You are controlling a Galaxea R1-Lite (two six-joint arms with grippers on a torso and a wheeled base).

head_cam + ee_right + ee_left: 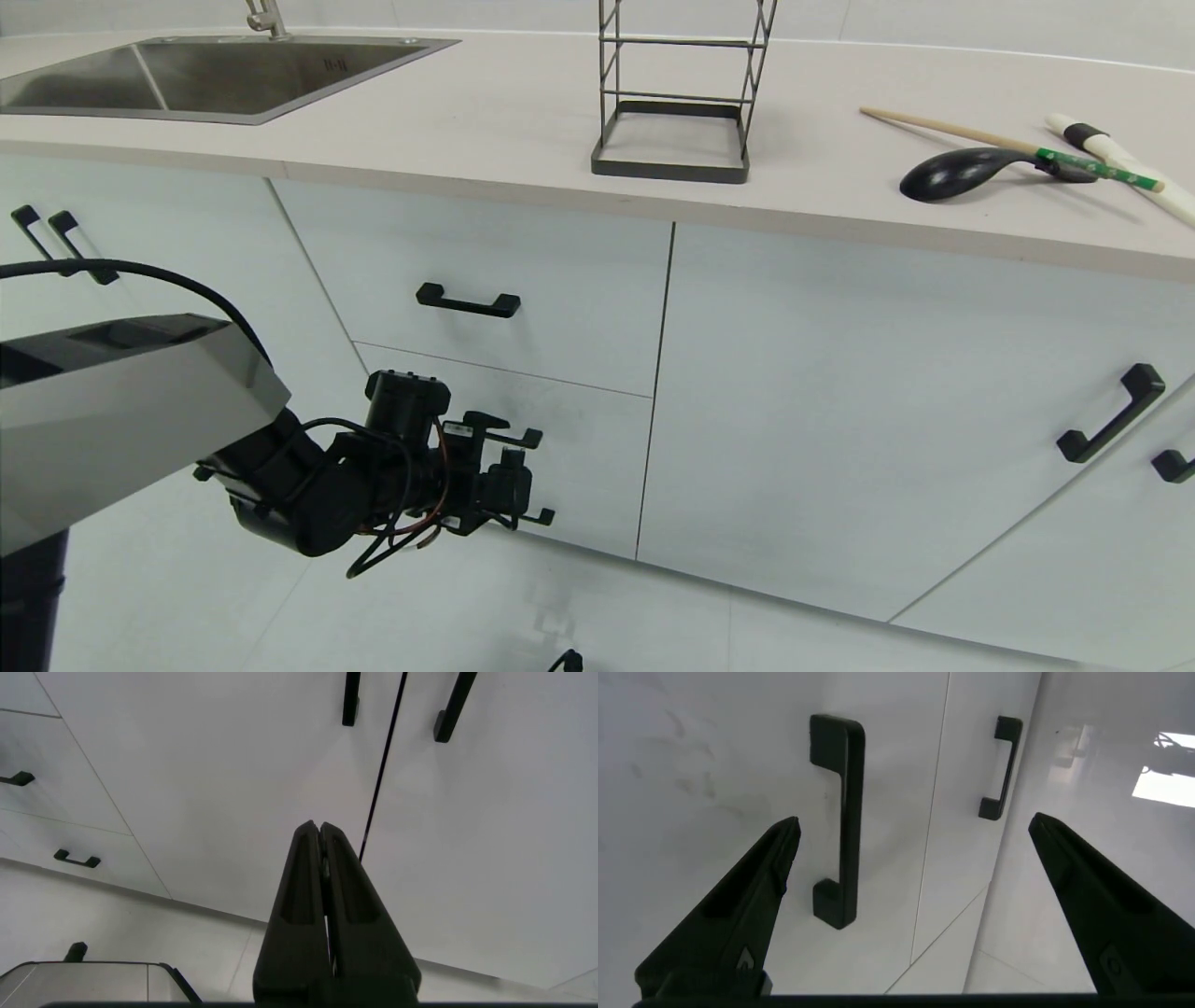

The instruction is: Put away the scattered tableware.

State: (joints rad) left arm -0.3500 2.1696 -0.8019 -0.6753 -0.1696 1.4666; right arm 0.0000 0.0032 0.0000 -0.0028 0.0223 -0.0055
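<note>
Spoon and chopstick lie near wire rack; left pincer spread, right pincer pressed together.

A kitchen, steel sink with a tap set in a pale surface, white cupboard doors and drawers with black handles beneath, wire rack, black spoon and wooden stick lying on top.
</note>
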